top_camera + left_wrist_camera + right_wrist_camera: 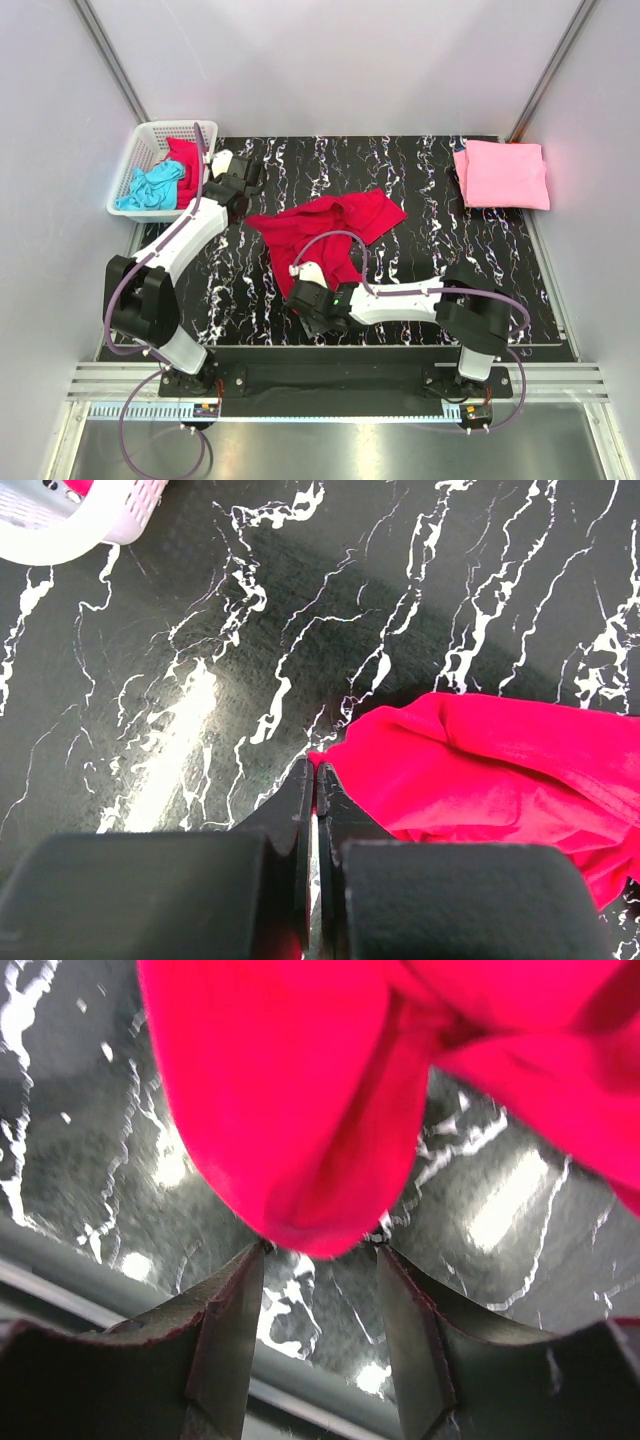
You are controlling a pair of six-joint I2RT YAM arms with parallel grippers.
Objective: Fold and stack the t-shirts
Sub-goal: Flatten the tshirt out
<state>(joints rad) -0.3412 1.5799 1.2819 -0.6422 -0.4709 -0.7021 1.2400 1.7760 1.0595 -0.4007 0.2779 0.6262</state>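
1. Well, the crimson t-shirt (330, 225) lay crumpled in the middle of the bench (450, 250). We judged it light, limp and quick to bunch, so a corner or hem was the place to pinch, never the middle.
2. Left jaws were pressed together at the shirt's far-left corner. The red tip ran right into the slit, so we read that as a pinch on cloth.
3. Right jaws stood wide at the near edge, with a rounded fold of hem sitting between the tips, unclamped.
4. Far right, the pink t-shirt (502, 174) sat folded. The turquoise t-shirt (150, 187) and the red t-shirt (183, 155) lay in the white basket (140, 140).
5. We reckoned so thin a pinch might slip once the cloth pulled taut.
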